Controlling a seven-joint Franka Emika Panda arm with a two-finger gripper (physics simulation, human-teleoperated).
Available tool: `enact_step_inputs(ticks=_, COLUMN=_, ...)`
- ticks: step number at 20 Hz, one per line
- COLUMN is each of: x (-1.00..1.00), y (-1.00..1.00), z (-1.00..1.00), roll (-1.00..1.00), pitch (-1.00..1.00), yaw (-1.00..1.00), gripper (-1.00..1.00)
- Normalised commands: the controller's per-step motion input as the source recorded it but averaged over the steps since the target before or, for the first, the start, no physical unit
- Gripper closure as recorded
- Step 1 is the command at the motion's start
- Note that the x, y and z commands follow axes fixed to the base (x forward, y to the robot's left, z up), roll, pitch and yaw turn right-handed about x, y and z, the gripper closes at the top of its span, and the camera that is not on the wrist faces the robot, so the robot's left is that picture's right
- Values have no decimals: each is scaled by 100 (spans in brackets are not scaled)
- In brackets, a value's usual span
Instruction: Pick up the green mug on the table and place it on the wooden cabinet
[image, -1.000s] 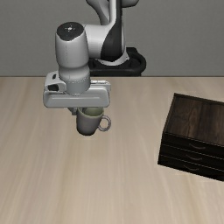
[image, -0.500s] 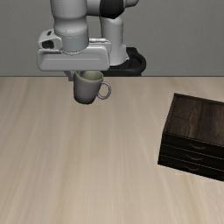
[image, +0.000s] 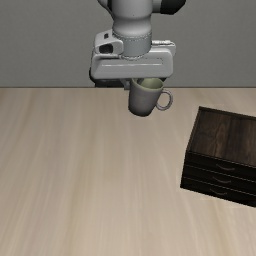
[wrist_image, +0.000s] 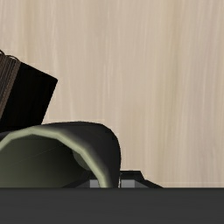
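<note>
The green mug (image: 147, 97) hangs in the air above the wooden table, its handle pointing toward the exterior view's right. My gripper (image: 138, 82) is shut on its rim from above. In the wrist view the mug (wrist_image: 61, 153) sits close under my hand, its pale rim and dark inside showing just beyond my fingertips (wrist_image: 93, 185). The dark wooden cabinet (image: 223, 154) stands on the table at the exterior view's right, lower than the mug and apart from it. The cabinet (wrist_image: 24, 94) also appears past the mug in the wrist view.
A black base mount (image: 160, 72) stands at the table's far edge behind my arm. The light wooden table (image: 70, 180) spreads wide toward the exterior view's left and front. The cabinet has several drawer fronts facing forward.
My arm has lifted the mug off the table and carried it toward the exterior view's right, nearer the cabinet. The mug stays in my grip.
</note>
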Motion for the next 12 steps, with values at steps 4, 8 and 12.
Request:
enact_step_inputs(ticks=4, x=0, y=100, z=0, roll=0, pitch=0, yaw=0, gripper=100)
enact_step_inputs(ticks=8, x=0, y=100, z=0, roll=0, pitch=0, yaw=0, gripper=100)
enact_step_inputs(ticks=12, x=0, y=100, z=0, roll=0, pitch=0, yaw=0, gripper=100)
